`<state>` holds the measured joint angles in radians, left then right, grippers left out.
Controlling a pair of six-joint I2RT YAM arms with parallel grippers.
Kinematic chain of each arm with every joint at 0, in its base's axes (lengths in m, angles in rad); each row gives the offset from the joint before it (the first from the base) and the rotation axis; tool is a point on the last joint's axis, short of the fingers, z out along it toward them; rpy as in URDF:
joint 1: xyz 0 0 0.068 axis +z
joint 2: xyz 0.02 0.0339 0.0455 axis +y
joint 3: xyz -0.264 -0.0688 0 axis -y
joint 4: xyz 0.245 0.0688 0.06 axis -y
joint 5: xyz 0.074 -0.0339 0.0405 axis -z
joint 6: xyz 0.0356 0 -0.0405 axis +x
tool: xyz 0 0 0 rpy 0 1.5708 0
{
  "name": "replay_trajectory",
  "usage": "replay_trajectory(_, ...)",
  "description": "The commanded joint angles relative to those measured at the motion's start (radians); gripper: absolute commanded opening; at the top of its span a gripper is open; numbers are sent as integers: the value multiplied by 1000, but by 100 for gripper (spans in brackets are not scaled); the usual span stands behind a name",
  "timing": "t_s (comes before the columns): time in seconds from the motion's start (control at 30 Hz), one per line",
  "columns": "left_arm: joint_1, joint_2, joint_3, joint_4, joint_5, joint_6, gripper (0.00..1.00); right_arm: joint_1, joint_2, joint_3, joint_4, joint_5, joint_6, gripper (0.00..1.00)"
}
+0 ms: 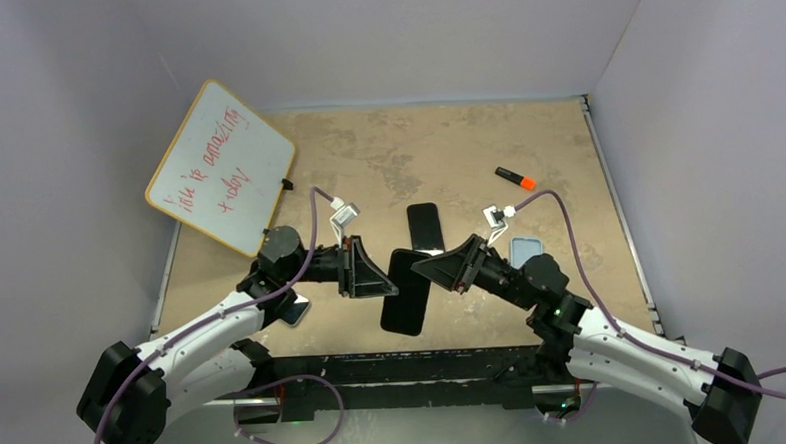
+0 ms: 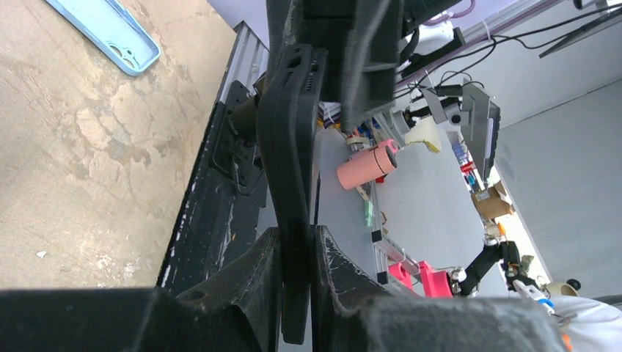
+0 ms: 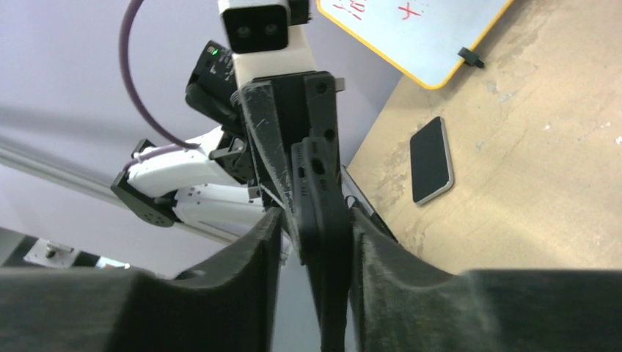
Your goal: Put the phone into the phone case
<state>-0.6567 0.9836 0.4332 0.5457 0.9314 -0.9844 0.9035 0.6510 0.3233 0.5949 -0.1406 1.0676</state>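
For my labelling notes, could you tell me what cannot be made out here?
1. The black case: whether it holds a phone. Top external shows one flat face, and the wrist views show only its edge.
2. The light blue case: near end hidden by the right arm in top external, cut by the frame edge in left wrist.
3. Writing on the whiteboard: too small in top external, cropped in right wrist.
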Motion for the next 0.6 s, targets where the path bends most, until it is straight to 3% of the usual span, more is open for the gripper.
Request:
replay_trajectory(0.0,-4,-23,23,-4,4,55,0,-2,3,45,27,10,-20,25)
replay_trajectory(0.1,-4,-38,34,-67,-16,88,0,-2,4,43,31,7,-37,0)
replay_trajectory(0.2,-4,-57,42,-123,-44,114,0,-2,0,35,32,7,-53,0)
replay_trajectory(0.27,-4,-65,58,-183,-65,143,15,-2,-7,24,29,10,-51,0)
replay_trajectory(0.3,-4,-72,63,-212,-77,154,29,-2,-12,16,25,11,-51,0)
replay_trajectory(0.37,-3,-87,74,-251,-99,174,43,-2,-19,7,28,9,-52,0)
replay_trajectory(0.47,-4,-113,109,-334,-155,217,56,-2,-22,-1,22,-23,-58,0)
replay_trajectory(0.57,-4,-130,150,-392,-200,248,60,-2,-18,-3,22,-74,-65,0)
